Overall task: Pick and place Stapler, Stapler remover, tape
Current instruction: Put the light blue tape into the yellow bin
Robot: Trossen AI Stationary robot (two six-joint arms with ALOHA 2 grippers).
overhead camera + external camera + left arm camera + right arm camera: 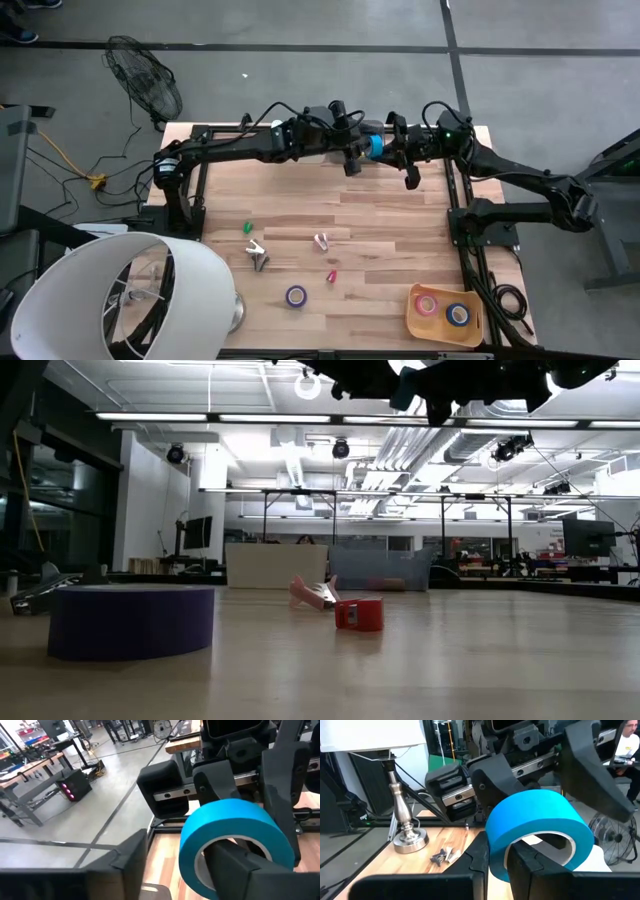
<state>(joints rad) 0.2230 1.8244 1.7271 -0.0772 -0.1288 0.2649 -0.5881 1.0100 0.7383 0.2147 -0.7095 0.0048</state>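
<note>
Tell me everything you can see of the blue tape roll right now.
The blue tape roll is a wide glossy bright-blue ring with a pale inner core, held in the air above the table's far edge between both arms. The right gripper is shut on its wall; the left gripper has a finger through the core.

Four rolls of tape show. One blue roll (pixel 375 146) hangs between the left hand (pixel 352 152) and the right hand (pixel 398 148), high over the far end of the table (pixel 390 215). One purple roll (pixel 296 296) lies on the table well below and nearer than both hands. Two more rolls, one pink (pixel 428 305) and one blue (pixel 458 314), sit in the single tray (pixel 414 322). One grey stapler (pixel 257 254), one pink staple remover (pixel 321 241), one small red piece (pixel 331 276) and one small green piece (pixel 247 228) lie on the table. One lamp (pixel 110 295) stands on the left hand's side.
</note>
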